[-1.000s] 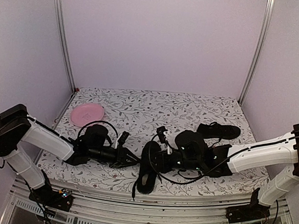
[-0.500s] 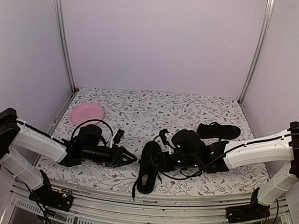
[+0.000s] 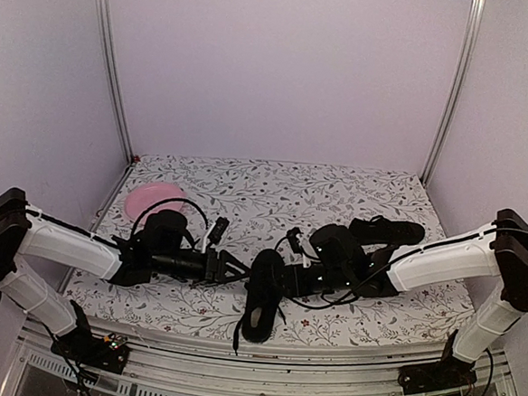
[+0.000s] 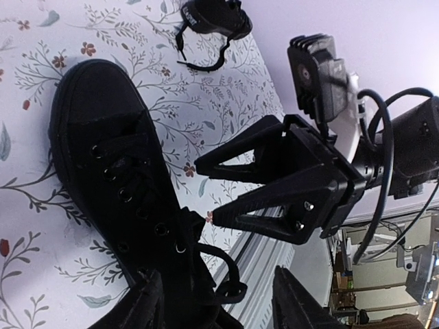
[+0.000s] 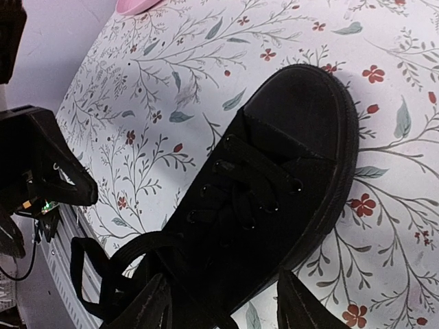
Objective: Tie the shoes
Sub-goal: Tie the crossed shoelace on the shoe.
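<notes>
One black shoe (image 3: 263, 293) lies near the table's front edge with its toe pointing away, and its laces are loose. It fills the left wrist view (image 4: 113, 178) and the right wrist view (image 5: 274, 178). A lace loop (image 4: 236, 274) lies by its heel end, and a lace (image 3: 236, 337) hangs over the front edge. The second shoe (image 3: 387, 230) lies at the back right, also seen in the left wrist view (image 4: 212, 17). My left gripper (image 3: 239, 268) is open just left of the near shoe. My right gripper (image 3: 288, 274) is open just right of it, over its lacing.
A pink plate (image 3: 153, 199) sits at the back left, its edge in the right wrist view (image 5: 137, 5). The metal rail (image 3: 253, 360) runs along the front edge. The grippers face each other closely across the shoe; the right gripper (image 4: 206, 192) shows in the left wrist view.
Both arms have shifted slightly around the near shoe, and the right wrist has come lower and closer to it. The shoes have not moved.
</notes>
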Available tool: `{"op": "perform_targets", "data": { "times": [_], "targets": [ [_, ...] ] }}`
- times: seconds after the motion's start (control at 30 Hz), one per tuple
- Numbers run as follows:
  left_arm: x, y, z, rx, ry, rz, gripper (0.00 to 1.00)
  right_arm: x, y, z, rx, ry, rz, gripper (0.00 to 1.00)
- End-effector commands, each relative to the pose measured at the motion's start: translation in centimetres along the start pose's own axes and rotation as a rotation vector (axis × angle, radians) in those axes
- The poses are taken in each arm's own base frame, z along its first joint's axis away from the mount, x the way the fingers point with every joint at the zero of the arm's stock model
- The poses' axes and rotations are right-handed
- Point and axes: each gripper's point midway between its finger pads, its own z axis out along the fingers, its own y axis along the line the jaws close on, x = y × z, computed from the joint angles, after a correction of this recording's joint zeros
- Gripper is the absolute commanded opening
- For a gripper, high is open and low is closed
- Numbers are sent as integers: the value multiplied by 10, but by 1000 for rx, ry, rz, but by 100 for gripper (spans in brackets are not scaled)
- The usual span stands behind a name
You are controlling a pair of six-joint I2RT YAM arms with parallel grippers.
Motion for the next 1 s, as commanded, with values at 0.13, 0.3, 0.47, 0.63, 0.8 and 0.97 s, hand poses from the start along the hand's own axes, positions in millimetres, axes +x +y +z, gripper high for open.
{"op": "perform_targets", "data": {
  "times": [0.13,0.3,0.47,0.63,0.8,0.97],
  "targets": [
    [14,1,19,-11,92,7,53,2,20,20,-109,39,-75,49],
    [20,5,23,-15,119,-7,48,5,21,23,-125,49,-84,37],
    [26,10,25,-38,138,-21,40,6,23,19,-138,45,-93,24],
    [33,16,24,-73,155,-22,32,9,28,14,-153,47,-109,12],
    [36,17,25,-83,164,-15,27,17,30,14,-151,68,-121,9],
    [36,15,29,-78,167,-4,25,22,32,17,-140,85,-132,7]
  ]
}}
